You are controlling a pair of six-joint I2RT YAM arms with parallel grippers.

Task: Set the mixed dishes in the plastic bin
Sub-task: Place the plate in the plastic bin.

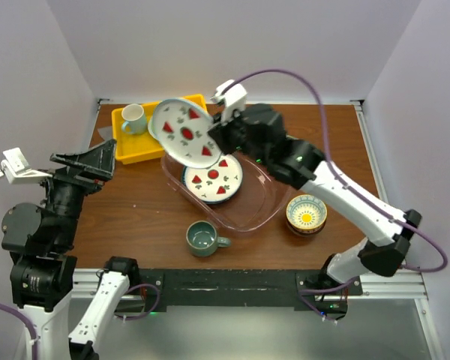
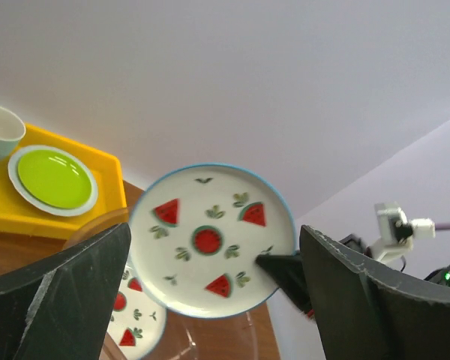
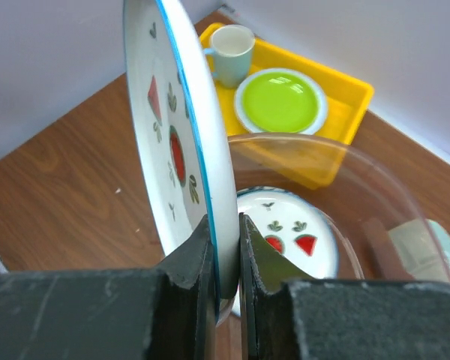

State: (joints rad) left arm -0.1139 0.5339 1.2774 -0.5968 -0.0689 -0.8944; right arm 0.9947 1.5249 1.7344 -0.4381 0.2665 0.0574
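Above the far-left corner of the plastic bin (image 1: 264, 196), my right claw (image 1: 214, 136) pinches a watermelon plate (image 1: 181, 132) by its rim — tilted, seemingly clear of the wall — so I'd level it over the plate already inside (image 1: 213, 178) before lowering.

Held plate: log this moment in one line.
right gripper: shut on held plate | held plate: tilted over plastic bin | left gripper: open

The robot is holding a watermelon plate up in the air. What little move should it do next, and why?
Probably lower the held plate and tip it flatter, down onto the second plate lying in the plastic bin. The right gripper is pinching the held plate's rim, and it hangs steeply tilted, seemingly above the bin's far-left end, not yet inside.
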